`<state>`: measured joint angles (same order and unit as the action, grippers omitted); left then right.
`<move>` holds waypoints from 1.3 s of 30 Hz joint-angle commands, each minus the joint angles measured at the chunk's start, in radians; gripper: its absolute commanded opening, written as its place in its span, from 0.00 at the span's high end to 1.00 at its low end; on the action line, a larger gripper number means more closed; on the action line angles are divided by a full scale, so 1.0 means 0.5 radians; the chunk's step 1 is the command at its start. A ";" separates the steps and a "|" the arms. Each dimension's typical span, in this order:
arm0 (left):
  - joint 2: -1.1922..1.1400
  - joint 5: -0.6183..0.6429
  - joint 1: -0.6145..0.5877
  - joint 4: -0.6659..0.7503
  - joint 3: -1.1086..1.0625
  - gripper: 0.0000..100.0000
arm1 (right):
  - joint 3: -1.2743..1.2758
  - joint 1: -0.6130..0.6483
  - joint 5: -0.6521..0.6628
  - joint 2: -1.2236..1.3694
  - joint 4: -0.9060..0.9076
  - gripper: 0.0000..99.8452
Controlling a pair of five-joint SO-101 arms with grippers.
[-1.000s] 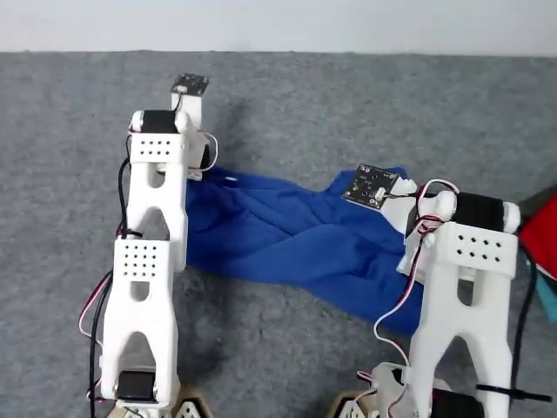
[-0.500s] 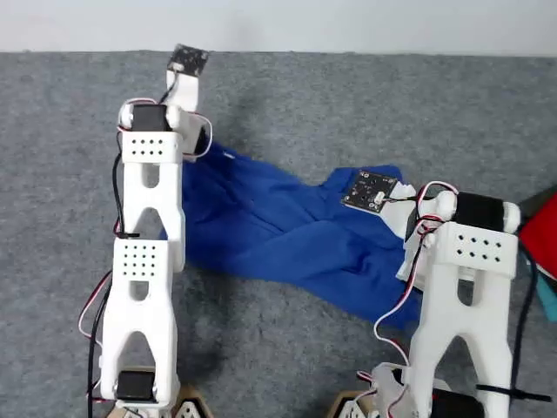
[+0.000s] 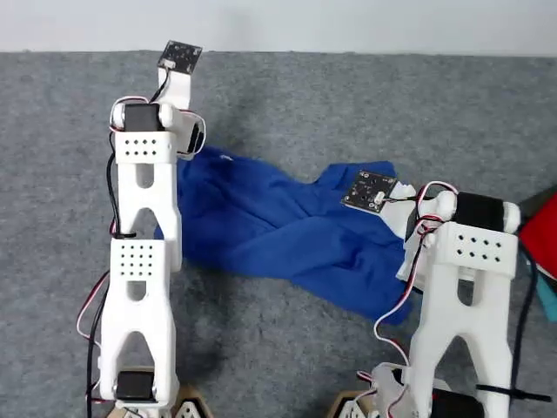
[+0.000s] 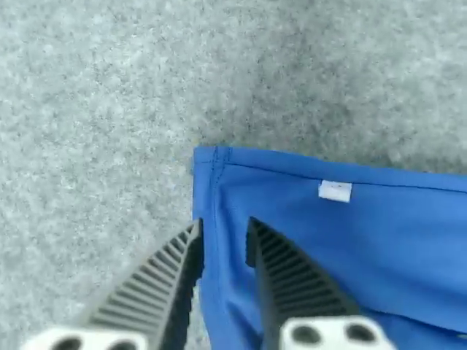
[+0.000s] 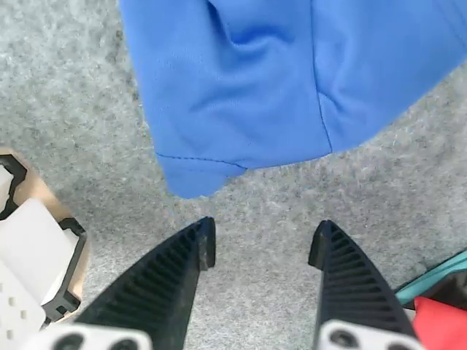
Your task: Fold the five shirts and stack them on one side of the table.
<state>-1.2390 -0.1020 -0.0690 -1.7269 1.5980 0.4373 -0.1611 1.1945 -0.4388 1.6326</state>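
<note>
A crumpled blue shirt [image 3: 278, 231] lies across the grey table between my two arms. In the left wrist view my left gripper [image 4: 222, 235] is opening over the shirt's hemmed edge [image 4: 211, 182] close to a corner, a small white tag [image 4: 335, 191] beside it. From above, the left arm [image 3: 144, 148] is stretched toward the far left with that end of the shirt under its wrist. My right gripper [image 5: 263, 239] is open over bare grey table, just off a loose end of the shirt [image 5: 241, 87]. The right arm [image 3: 470, 244] stands over the shirt's right end.
Red cloth [image 3: 544, 231] and teal cloth [image 3: 548, 296] lie at the table's right edge, also red cloth [image 5: 438, 321] in the right wrist view. An arm base [image 5: 29, 248] stands close to the right gripper. Grey table [image 3: 348, 104] stretches beyond the shirt.
The left arm has moved farther away and slightly left, dragging its end of the blue shirt along and drawing the cloth out. The right arm has kept still.
</note>
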 commanded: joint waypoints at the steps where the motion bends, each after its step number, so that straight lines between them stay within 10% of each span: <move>1: 0.028 -0.021 -0.012 -0.061 0.008 0.88 | -0.009 -0.002 -0.018 -0.060 0.032 0.78; 10: 0.166 0.184 0.040 -0.068 -0.103 0.88 | -0.012 0.041 -0.018 -0.060 0.014 0.78; 22: 0.887 0.055 0.123 -0.046 -1.683 0.88 | -0.012 0.155 -0.040 -0.044 -0.029 0.78; 39: 0.764 0.058 0.233 -0.052 -1.662 0.96 | -0.012 0.176 -0.098 -0.057 -0.075 0.78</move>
<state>-0.8753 -0.0621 0.0399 -1.7269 0.7449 0.4373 -0.0736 1.1531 -0.4388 1.6034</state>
